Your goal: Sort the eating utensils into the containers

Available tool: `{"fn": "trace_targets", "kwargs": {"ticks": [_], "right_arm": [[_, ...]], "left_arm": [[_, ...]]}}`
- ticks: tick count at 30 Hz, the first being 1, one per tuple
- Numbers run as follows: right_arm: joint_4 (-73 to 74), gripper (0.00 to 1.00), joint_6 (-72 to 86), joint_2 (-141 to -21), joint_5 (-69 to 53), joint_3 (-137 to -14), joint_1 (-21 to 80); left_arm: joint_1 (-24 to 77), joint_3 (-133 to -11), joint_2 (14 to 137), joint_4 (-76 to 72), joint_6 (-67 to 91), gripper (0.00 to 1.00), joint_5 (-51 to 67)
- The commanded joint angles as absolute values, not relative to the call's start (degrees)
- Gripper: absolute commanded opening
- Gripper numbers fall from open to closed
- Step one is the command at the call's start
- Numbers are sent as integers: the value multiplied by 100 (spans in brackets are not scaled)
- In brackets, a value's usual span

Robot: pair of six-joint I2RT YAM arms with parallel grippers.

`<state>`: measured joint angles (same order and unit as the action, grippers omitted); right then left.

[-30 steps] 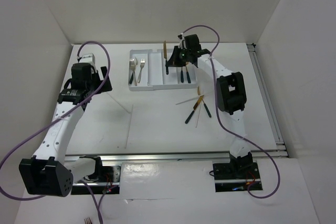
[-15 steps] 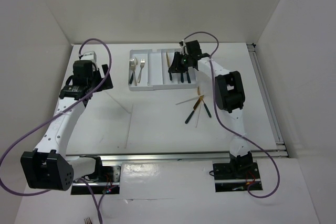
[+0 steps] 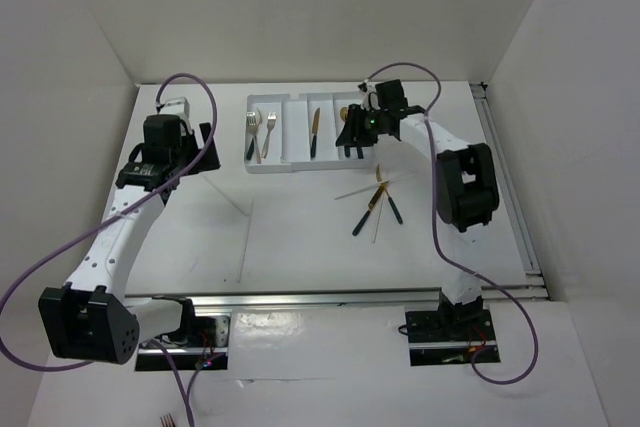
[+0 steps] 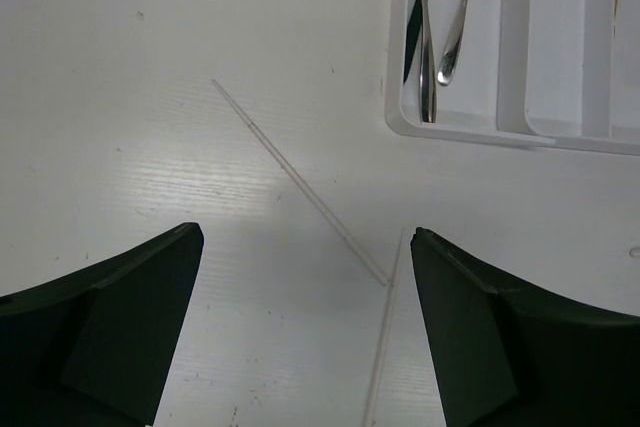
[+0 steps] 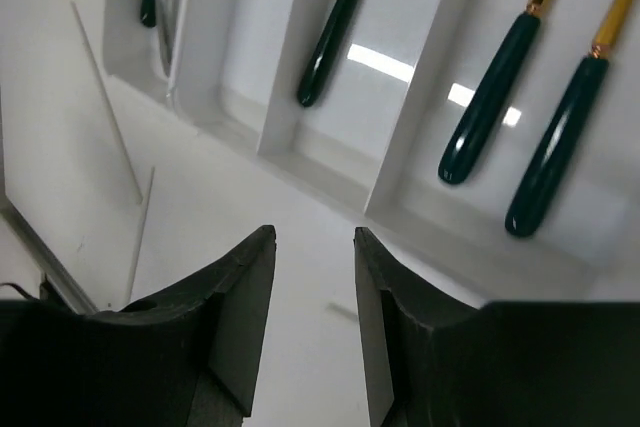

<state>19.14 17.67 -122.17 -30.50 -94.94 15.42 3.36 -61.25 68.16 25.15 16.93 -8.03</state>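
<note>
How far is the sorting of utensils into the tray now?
Done: two forks in the flat white plastic tray's left slot, one gold dark-handled knife in a middle slot, two dark-handled pieces at the right. In hand: nothing; left gripper and right gripper are open. Left: dark-handled utensils and thin pale chopsticks on the table.

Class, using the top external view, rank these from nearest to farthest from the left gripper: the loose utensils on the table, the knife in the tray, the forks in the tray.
1. forks, leftmost compartment of the tray, nearest the left gripper.
2. knife, in a middle compartment.
3. loose utensils, on the table, right of centre.
</note>
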Motion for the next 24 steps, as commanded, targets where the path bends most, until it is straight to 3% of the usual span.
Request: {"fn": "trace_targets", "kwargs": {"ticks": [1,5,10,24], "right_arm": [[2388,45,1109,-10795,-3023,-8992,1512],[3321,45,608,-10057,-2971,-8281,1564],[4112,45,299,-10072,-2971,-7515,1687],[4605,42,422,-9493,-2470,-6381,2057]], "left_arm": [[431,-6064,6724,2250,1802,100,-738],[554,-6012,6724,2180,1802,100,-791],[765,-6012,6829,2057,1802,100,-975],[879,-6012,6662,2162,1696,100,-1081]]}}
